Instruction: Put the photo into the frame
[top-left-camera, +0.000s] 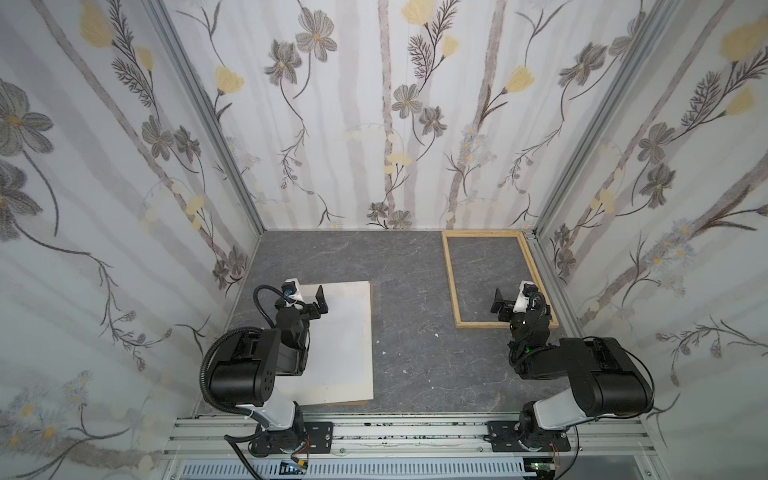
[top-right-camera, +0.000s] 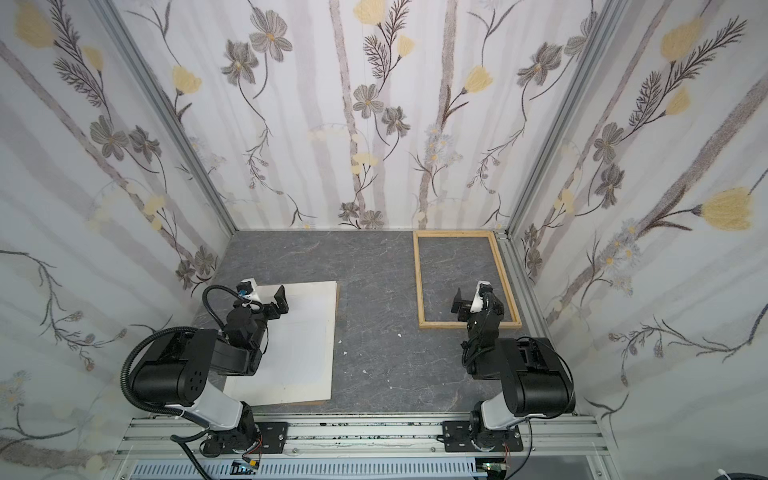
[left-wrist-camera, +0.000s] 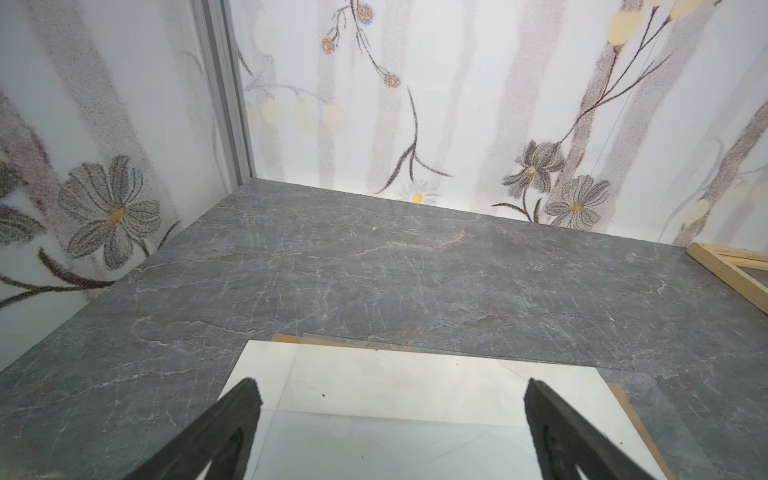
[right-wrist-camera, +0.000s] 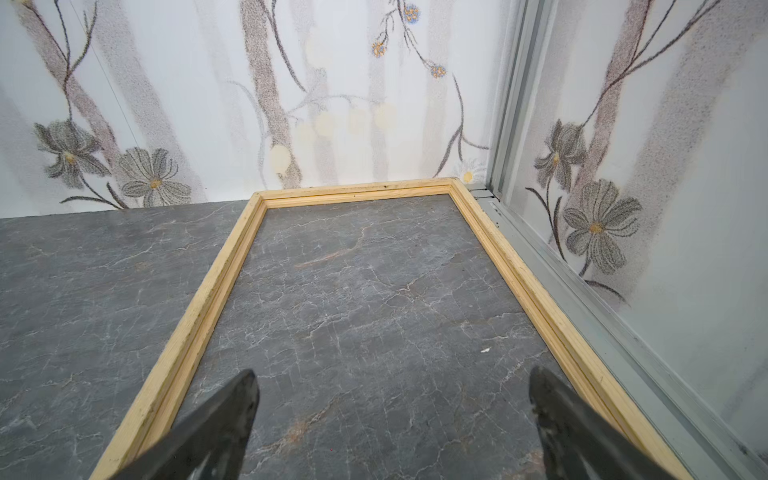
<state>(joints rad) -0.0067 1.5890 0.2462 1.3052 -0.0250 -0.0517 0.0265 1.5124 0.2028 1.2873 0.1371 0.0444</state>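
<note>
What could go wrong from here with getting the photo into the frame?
The white sheets lie flat, stacked on a brown panel; the open left gripper may pinch several layers, or none.
The frame lies close along the side wall, so lowering a sheet into it leaves little room there.

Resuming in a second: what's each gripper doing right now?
Left gripper: open, holding nothing.
Right gripper: open, holding nothing, over the frame.

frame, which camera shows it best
Both top views: the frame shows nearly whole, the right arm covering part. In the right wrist view the frame loses its near end; the left wrist catches one corner.
</note>
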